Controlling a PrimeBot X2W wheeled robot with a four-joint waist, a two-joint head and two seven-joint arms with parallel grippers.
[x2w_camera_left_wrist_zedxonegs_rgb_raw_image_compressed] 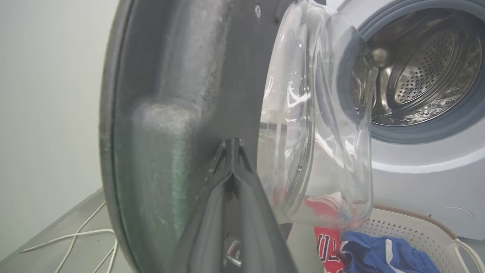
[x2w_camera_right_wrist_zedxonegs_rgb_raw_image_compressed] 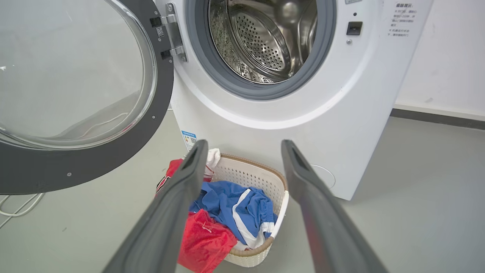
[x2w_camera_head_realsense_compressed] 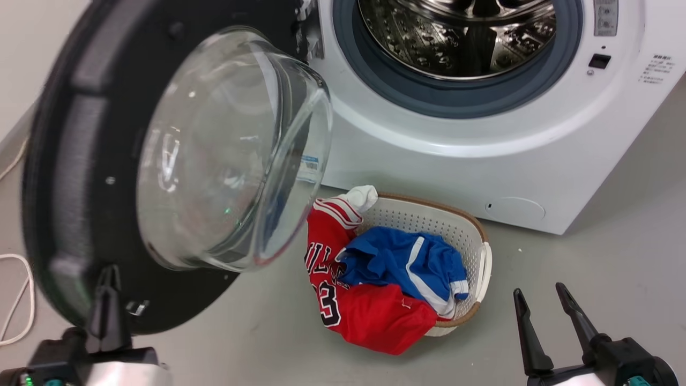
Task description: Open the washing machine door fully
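Note:
The washing machine door [x2w_camera_head_realsense_compressed: 75, 161], a big black disc with a clear glass bowl [x2w_camera_head_realsense_compressed: 230, 145], stands swung out to the left of the white washing machine [x2w_camera_head_realsense_compressed: 429, 161]. Its steel drum [x2w_camera_head_realsense_compressed: 461, 37] and grey gasket lie exposed. My left gripper [x2w_camera_head_realsense_compressed: 110, 273] is shut, and its tips rest against the door's black inner face [x2w_camera_left_wrist_zedxonegs_rgb_raw_image_compressed: 182, 76] below the bowl; in the left wrist view the left gripper [x2w_camera_left_wrist_zedxonegs_rgb_raw_image_compressed: 233, 144] has its fingers pressed together. My right gripper [x2w_camera_head_realsense_compressed: 537, 294] hangs open at the lower right, holding nothing. In the right wrist view the right gripper [x2w_camera_right_wrist_zedxonegs_rgb_raw_image_compressed: 244, 146] points toward the machine [x2w_camera_right_wrist_zedxonegs_rgb_raw_image_compressed: 341, 113] and the door [x2w_camera_right_wrist_zedxonegs_rgb_raw_image_compressed: 94, 167].
A white laundry basket [x2w_camera_head_realsense_compressed: 482, 257] with red and blue clothes sits on the grey floor just in front of the machine, under the door's swing edge. White cables [x2w_camera_head_realsense_compressed: 16, 300] trail on the floor at the left, near a pale wall.

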